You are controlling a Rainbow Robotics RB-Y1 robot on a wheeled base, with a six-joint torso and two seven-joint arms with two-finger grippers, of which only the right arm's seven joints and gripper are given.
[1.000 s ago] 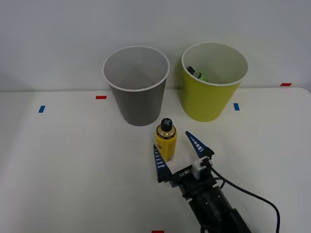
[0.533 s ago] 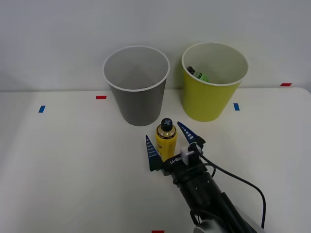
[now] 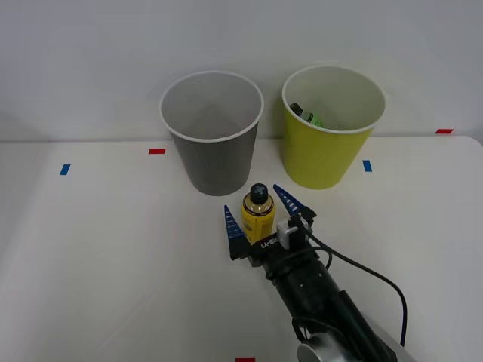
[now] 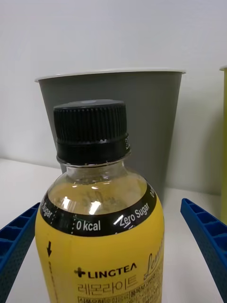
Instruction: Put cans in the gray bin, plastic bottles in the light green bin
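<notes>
The right gripper (image 3: 256, 213) has its blue fingers (image 3: 231, 225) spread wide, one on each side of the yellow Lingtea bottle (image 3: 257, 214) without touching it. The bottle stands upright on the white table (image 3: 106, 256), just before the gray bin (image 3: 213, 143). The light green bin (image 3: 329, 136) beside it holds a green bottle (image 3: 307, 115).
</notes>
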